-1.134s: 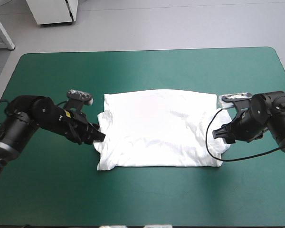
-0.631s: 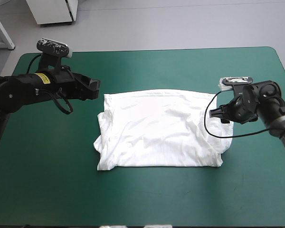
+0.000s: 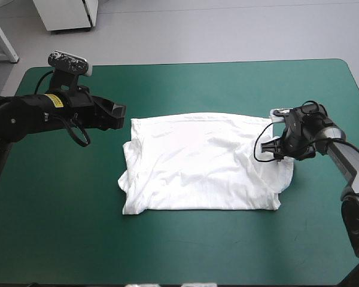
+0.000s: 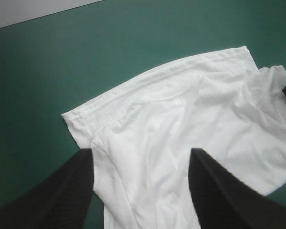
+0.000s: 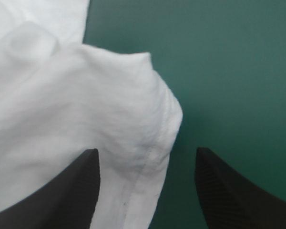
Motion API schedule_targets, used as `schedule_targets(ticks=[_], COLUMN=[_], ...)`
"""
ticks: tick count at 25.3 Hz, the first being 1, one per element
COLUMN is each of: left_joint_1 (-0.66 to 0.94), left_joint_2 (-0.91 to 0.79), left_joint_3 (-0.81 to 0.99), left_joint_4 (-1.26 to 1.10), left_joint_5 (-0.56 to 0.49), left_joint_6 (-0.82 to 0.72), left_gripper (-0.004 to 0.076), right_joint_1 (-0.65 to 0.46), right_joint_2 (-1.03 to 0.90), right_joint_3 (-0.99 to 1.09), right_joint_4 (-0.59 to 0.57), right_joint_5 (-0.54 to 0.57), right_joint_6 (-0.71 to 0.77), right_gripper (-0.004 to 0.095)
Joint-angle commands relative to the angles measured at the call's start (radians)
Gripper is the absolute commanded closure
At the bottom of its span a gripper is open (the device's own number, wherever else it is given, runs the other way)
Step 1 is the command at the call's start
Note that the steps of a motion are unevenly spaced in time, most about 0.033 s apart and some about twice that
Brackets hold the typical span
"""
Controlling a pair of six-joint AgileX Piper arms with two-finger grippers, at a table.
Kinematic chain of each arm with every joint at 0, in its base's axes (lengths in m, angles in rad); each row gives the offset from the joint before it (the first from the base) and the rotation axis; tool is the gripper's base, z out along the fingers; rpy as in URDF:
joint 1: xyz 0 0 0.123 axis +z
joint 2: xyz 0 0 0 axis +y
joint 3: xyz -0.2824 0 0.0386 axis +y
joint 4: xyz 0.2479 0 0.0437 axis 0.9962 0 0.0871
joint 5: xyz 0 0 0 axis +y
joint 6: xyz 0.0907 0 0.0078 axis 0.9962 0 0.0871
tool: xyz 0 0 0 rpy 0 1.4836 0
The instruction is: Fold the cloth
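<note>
T-shirt [image 3: 200, 161]: white, folded flat, ctr of frame.
Table [image 3: 185, 251]: teal-green cover.
Left claw [image 3: 119, 113]: open, upper left, by shirt corner.
Right claw [image 3: 279, 149]: open, at shirt's right edge.

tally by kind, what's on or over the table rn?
T-shirt: 1
Grippers: 2 (left gripper, right gripper, fingers open on both)
Table with teal-green cover: 1
Total: 4
</note>
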Motion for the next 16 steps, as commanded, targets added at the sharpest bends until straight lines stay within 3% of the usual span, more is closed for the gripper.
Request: schedule_targets(ticks=[1, 6, 8, 14, 16], left_joint_1=[-0.004, -0.004, -0.004, -0.004, -0.004], left_joint_2=[-0.02, -0.02, -0.02, -0.02, -0.02], left_joint_3=[-0.031, -0.031, -0.033, -0.034, -0.034], left_joint_4=[-0.018, -0.018, -0.018, -0.018, -0.018], left_joint_5=[-0.026, -0.037, -0.036, -0.029, -0.029], left_joint_6=[-0.001, -0.001, -0.001, -0.001, -0.001], left_gripper=[0.0293, 0.0293, 0.0293, 0.0293, 0.0293], right_joint_1=[-0.047, -0.055, -0.055, -0.055, -0.055], right_joint_2=[-0.02, 0.017, 0.049, 0.097, 0.101], right_joint_3=[-0.031, -0.031, -0.031, -0.031, -0.031], right_joint_4=[0.026, 0.045, 0.071, 0.163, 0.171], right_joint_5=[-0.024, -0.03, -0.031, -0.031, -0.033], right_joint_6=[-0.015, -0.052, -0.061, -0.152, -0.154], right_gripper=[0.0345, 0.0345, 0.039, 0.0915, 0.0919])
